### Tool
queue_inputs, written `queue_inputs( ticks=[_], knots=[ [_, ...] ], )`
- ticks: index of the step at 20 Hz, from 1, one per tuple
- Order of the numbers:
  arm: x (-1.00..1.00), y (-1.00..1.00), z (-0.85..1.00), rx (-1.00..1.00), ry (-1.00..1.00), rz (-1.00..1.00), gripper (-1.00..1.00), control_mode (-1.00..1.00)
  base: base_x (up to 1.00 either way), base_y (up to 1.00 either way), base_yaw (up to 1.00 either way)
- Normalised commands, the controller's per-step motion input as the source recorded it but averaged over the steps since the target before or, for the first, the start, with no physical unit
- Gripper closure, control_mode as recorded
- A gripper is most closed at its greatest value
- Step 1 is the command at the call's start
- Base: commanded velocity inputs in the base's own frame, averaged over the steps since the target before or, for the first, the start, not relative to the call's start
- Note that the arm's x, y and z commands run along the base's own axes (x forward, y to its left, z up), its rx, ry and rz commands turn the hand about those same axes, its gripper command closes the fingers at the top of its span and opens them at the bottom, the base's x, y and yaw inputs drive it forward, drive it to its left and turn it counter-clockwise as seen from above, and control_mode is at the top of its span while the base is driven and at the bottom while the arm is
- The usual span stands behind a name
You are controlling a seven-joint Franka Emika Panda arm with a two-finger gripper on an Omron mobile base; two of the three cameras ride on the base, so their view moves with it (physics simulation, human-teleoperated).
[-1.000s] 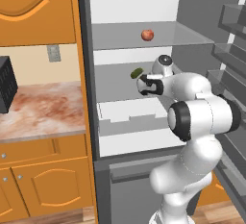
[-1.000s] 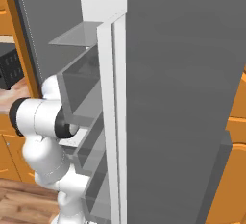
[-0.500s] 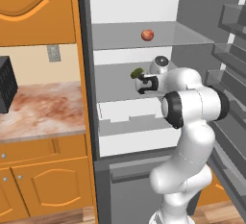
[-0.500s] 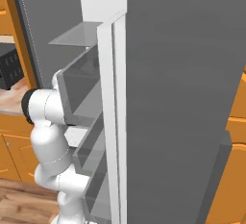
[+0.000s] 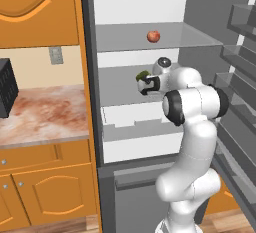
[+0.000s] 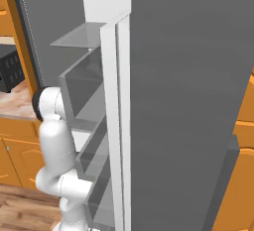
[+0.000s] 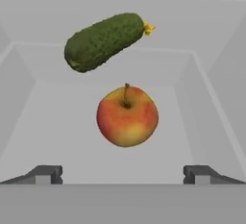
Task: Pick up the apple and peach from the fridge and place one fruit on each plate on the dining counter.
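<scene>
Desk: marbled top at far left beside the fridge; a dark rack stands on it, no task item there.
Cucumber: lies on the middle shelf, behind the apple, apart from it.
Apple: on the same shelf, stem up, directly ahead of the hand and centred between its fingertips, not yet touched.
Peach: on the shelf above, untouched.
Hand: jaws spread wide, holding nothing.
Change: over the last second the arm has reached deeper onto the middle shelf, closing on the apple; judged, the first pick is at approach stage.
Plates: both fruits are in the fridge, so placing has not begun.
Writing: no brand, label or lettering legible anywhere.
</scene>
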Motion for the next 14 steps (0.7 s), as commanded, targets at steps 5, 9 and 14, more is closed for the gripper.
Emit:
queue_inputs(
  ticks=[5, 9, 14],
  knots=[
    [0.38, 0.0, -0.12, 0.0, 0.0, 0.0, -1.0, -1.0, 0.0, 0.0, 0.0],
    [0.4, -0.02, -0.18, 0.0, 0.0, 0.0, -1.0, -1.0, 0.0, 0.0, 0.0],
    [0.4, -0.04, -0.19, 0.0, 0.0, 0.0, -1.0, -1.0, 0.0, 0.0, 0.0]
  ],
)
